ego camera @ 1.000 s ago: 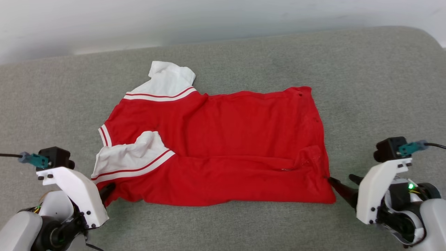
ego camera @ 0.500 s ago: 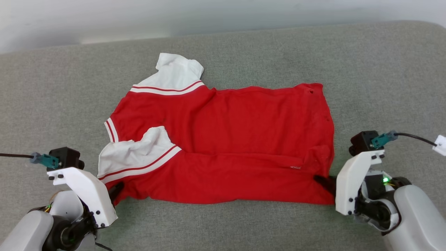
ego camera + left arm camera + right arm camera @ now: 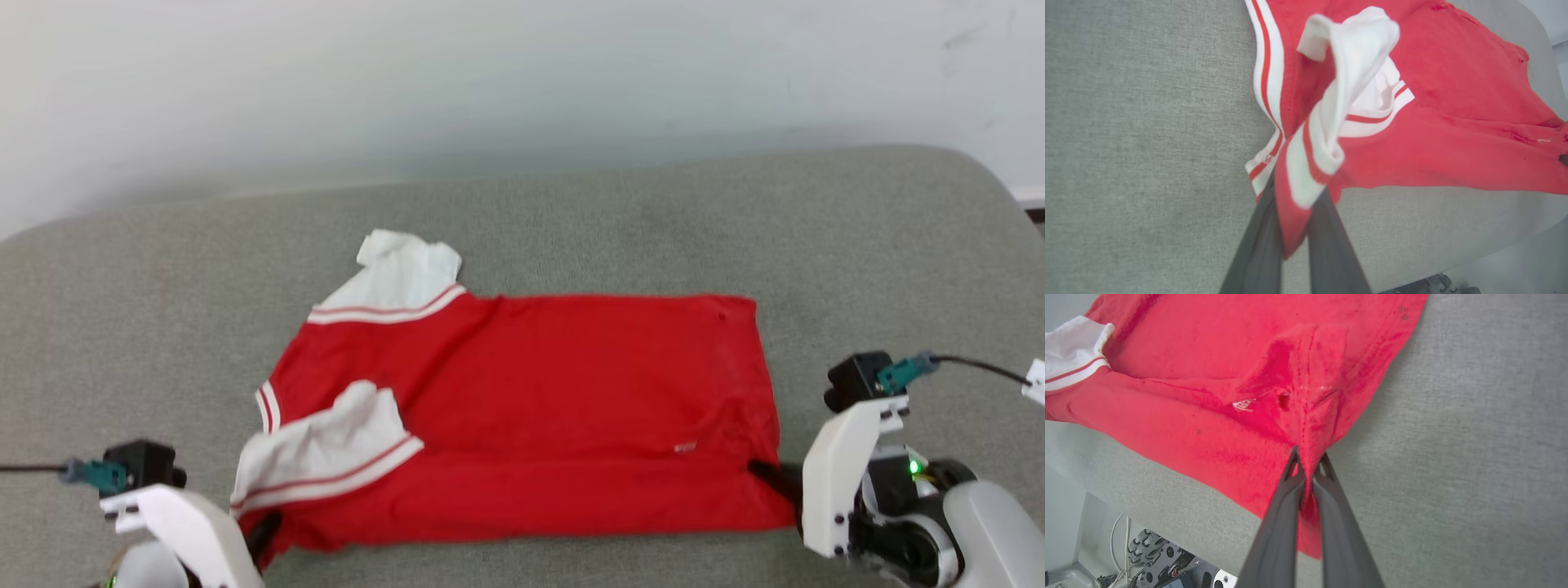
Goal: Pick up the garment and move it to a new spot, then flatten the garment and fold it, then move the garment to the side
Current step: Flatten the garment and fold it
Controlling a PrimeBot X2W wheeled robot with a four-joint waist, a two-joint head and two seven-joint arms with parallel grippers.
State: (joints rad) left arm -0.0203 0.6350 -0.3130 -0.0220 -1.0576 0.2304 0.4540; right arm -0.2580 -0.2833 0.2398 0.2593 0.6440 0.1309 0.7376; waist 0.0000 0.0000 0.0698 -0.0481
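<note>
1. The garment (image 3: 531, 408): red T-shirt, spread mostly flat near the front of the grey cushion (image 3: 571, 212). Its long axis runs side to side across my head view, collar and white sleeves toward the robot's left, hem toward its right.
2. Near white sleeve (image 3: 326, 457): crumpled, lying over the red body. The far sleeve (image 3: 404, 273) points toward the wall (image 3: 490, 82).
3. Left gripper (image 3: 1298, 196): fingers clenched on the near shoulder corner. In the left wrist view I see red cloth and striped trim pinched between them.
4. Right gripper (image 3: 1309, 457): fingers clenched on the near hem corner, with a ridge of red fabric puckered up at the tips.
5. Relation that matters: the two pinch points sit at opposite ends of the near long edge, so nearly all the cloth lies ahead of the fingers, away from the robot. Neither arm is nearer; each has its own end.
6. Judgement: I would move both ends together and keep that edge taut. Uneven travel would likely skew the shirt or bunch the loose sleeve.
</note>
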